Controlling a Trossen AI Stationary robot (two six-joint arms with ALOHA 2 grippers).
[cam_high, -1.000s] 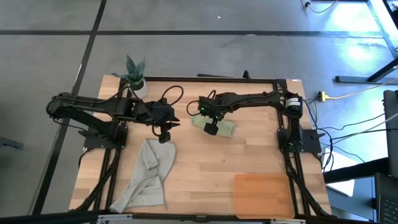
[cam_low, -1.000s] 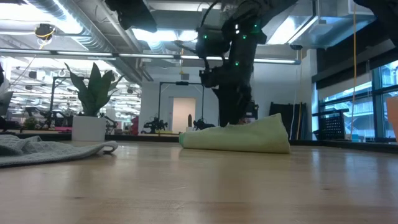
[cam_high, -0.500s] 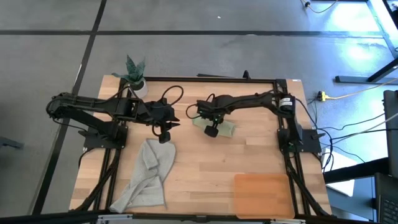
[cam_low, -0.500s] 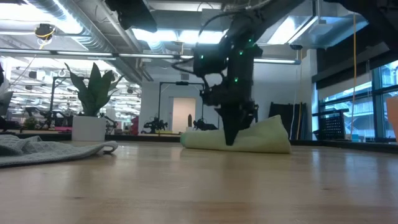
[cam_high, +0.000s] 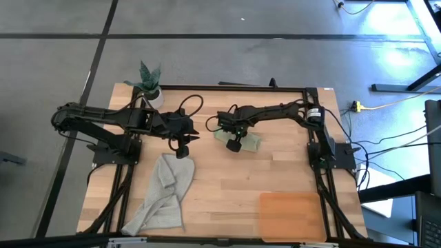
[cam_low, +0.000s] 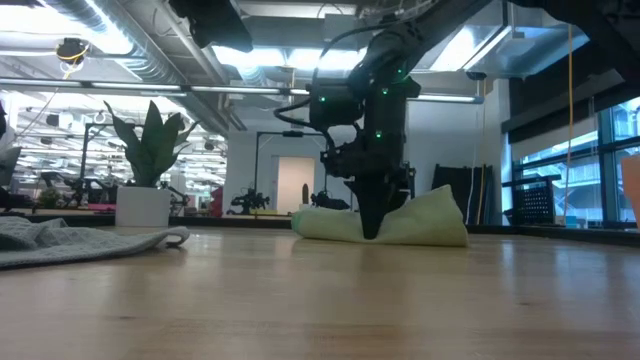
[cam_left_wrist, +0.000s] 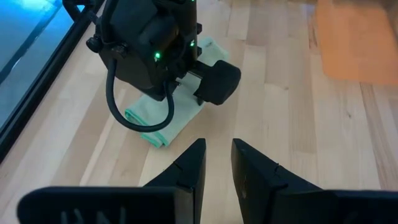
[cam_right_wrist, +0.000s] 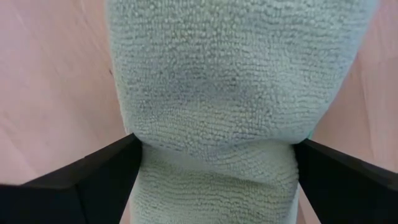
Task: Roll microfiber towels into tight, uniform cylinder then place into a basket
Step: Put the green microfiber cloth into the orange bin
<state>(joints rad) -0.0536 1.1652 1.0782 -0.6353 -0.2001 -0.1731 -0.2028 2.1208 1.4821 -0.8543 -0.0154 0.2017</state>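
— While straddling the rolled green towel [cam_high: 242, 140] at the back middle of the desk [cam_high: 227, 186], what state for the right claw [cam_high: 234, 145]?

— Spread wide, one finger on each side of the roll, touching the cloth in the right wrist view [cam_right_wrist: 233, 81]. Not squeezing it there, by the look of it, and not closed down.

— And the left claw [cam_left_wrist: 217, 163]?

— Hovering near the top of the grey towel [cam_high: 162, 193], fingers apart with a narrow gap, holding nothing.

— Grey towel rolled?

— No. Lying loose and rumpled along the left front of the desk. Basket [cam_high: 290, 213] at the right front corner, well apart from both cloths, nothing seen in it.

— Handling of the green roll?

— Likely light, soft and springy. Prone to unwinding if pinched at one end or lifted by a loose edge. Probably not slippery, given the nap, and nothing fragile.

— Best hold?

— Across the middle of the cylinder, fingers on opposite long sides, firm enough to keep the layers shut. Placement seemingly about right already. Plant pot [cam_high: 153, 92] at the back left, clear of the route.
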